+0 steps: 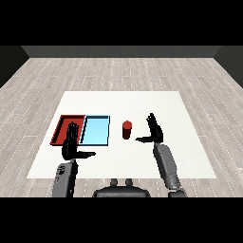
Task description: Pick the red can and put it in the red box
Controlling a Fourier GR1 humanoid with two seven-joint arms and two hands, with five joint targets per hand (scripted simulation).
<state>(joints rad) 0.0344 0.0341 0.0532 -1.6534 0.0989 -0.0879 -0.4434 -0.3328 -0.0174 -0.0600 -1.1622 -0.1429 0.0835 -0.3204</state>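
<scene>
The red can (126, 130) stands upright on the white table, just right of the light blue tray (95, 131). The red tray (61, 128) lies at the far left, beside the blue one. My right hand (154, 131) is open, fingers straight up and thumb pointing left toward the can, a short gap to the can's right. My left hand (71, 143) is open too, fingers straight and thumb out to the right; it hovers over the near edge of the red tray and covers part of it.
The white table (142, 102) extends well beyond the trays on every side but the left, with wooden floor around it. Bare table lies between the can and my right hand.
</scene>
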